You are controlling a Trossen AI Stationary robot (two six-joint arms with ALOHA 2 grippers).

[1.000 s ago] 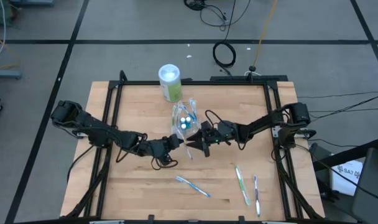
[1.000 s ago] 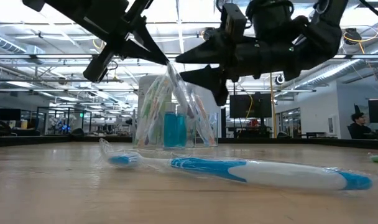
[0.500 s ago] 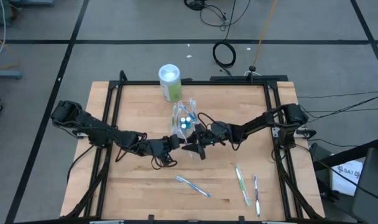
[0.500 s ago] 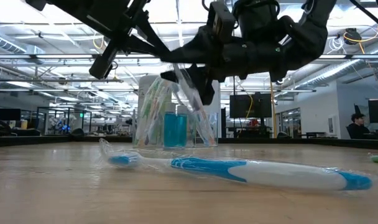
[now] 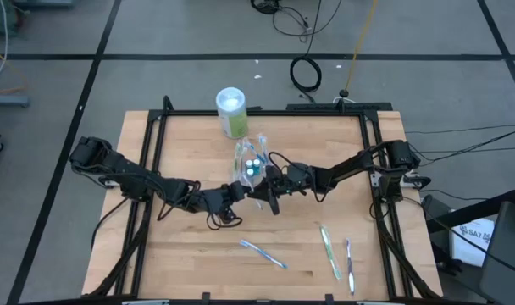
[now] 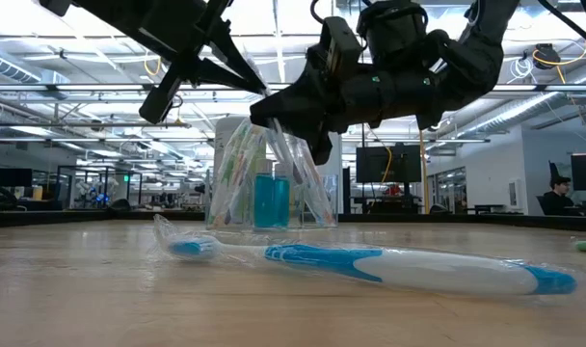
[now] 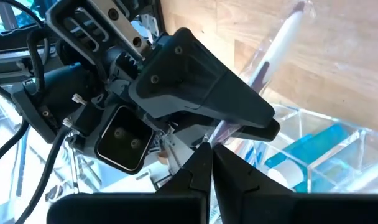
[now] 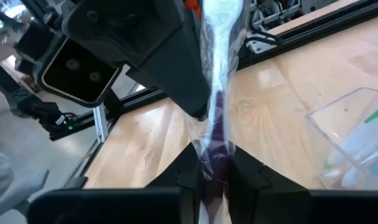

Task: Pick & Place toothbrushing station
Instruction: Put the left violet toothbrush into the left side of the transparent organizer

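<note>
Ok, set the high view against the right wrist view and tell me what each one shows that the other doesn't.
Only the high view shows the green-and-white canister, three loose toothbrushes lying on the table and both whole arms. Only the right wrist view shows the purple handle of the wrapped toothbrush, pinched by the right gripper. Both show the clear container, the table and the left gripper.

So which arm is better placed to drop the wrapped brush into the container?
Right, likely. The right gripper is shut on the brush at its shaft, with the container close ahead. The left gripper seems to pinch the brush partway along too, so it should let go.
</note>
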